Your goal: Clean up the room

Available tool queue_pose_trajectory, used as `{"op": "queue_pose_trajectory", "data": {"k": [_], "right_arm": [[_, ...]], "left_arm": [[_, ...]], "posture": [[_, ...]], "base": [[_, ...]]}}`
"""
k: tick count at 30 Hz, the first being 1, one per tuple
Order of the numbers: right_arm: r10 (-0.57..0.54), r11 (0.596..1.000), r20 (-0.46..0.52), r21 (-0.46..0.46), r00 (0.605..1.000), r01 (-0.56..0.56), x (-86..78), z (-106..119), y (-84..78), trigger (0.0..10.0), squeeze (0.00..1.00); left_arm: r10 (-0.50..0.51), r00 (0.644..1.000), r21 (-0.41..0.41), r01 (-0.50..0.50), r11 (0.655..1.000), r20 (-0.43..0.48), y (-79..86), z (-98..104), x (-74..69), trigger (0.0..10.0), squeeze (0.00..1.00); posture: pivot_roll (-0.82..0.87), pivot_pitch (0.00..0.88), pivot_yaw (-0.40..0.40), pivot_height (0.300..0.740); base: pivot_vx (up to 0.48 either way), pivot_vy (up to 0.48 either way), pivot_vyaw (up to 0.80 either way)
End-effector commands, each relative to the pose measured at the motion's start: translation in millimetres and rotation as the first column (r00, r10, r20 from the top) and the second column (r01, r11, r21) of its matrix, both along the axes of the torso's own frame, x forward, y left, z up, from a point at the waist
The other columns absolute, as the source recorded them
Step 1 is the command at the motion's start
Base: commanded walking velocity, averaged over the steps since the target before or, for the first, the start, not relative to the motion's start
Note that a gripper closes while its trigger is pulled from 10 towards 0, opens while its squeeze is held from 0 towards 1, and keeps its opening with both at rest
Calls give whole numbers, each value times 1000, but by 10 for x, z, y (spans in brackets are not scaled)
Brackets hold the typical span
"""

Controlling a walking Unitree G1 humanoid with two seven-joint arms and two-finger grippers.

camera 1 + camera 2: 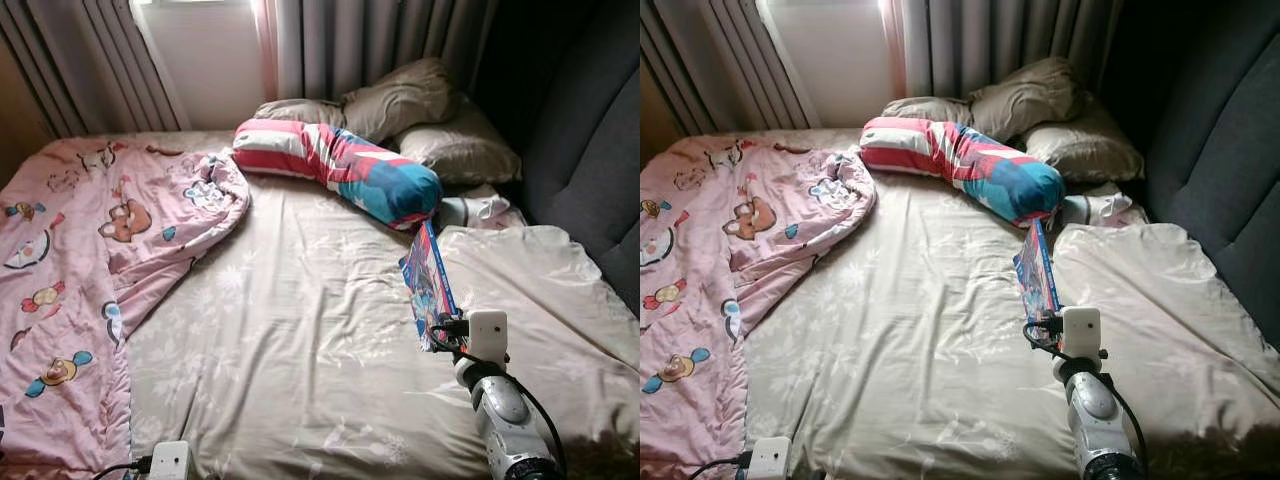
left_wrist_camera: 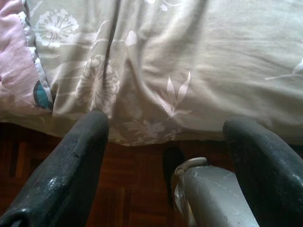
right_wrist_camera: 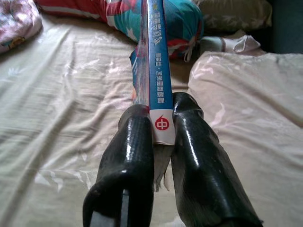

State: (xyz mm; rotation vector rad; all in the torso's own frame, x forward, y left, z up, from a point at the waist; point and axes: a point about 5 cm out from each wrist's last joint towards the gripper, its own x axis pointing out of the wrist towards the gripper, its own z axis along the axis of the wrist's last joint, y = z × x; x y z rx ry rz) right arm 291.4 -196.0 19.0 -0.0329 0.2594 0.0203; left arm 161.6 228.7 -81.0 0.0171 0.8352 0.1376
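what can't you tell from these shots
- Book cover: the right wrist view shows it edge-on, spine only; in the eye views it is too small to read.
- Right gripper, shut on the book: in the eye views its fingers are hidden behind the wrist camera.
- White thing past the bolster: partly hidden by the bolster, unclear what it is.
- Floor under the left gripper: dark and partly blocked by the fingers.

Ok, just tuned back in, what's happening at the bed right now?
The right gripper is shut on a blue book, holding it on edge above the beige bedsheet, near the striped bolster. The left gripper hangs open at the foot of the bed, holding nothing. A pink blanket lies bunched along the bed's left side.
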Motion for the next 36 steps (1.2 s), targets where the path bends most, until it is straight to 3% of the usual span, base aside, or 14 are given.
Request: {"op": "queue_pose_trajectory", "data": {"k": [1,5,19,25,36], "right_arm": [[10,1000,25,-4,1000,-10,50,61,8,10000,0],[7,1000,48,-1,999,-7,55,84,2,10000,0],[16,1000,24,8,1000,-16,86,74,56,10000,0],[22,1000,37,20,999,-23,103,91,80,10000,0],[58,997,42,43,997,-59,217,163,181,10000,0]], "left_arm": [[6,999,4,-6,1000,-31,22,-30,-70,10000,0],[9,999,4,-9,1000,-34,29,-32,-75,10000,0],[6,999,11,-5,1000,-41,38,-28,-63,10000,0],[1,999,14,0,1000,-41,54,-22,-58,10000,0],[-9,999,21,9,1000,-37,79,-8,-42,10000,0]], "posture": [[-43,12,11,691],[-41,15,11,671],[-38,18,23,671],[-39,21,30,631],[-36,24,44,631]], "base": [[0,0,0],[0,0,0],[0,0,0],[0,0,0],[0,0,0]]}}
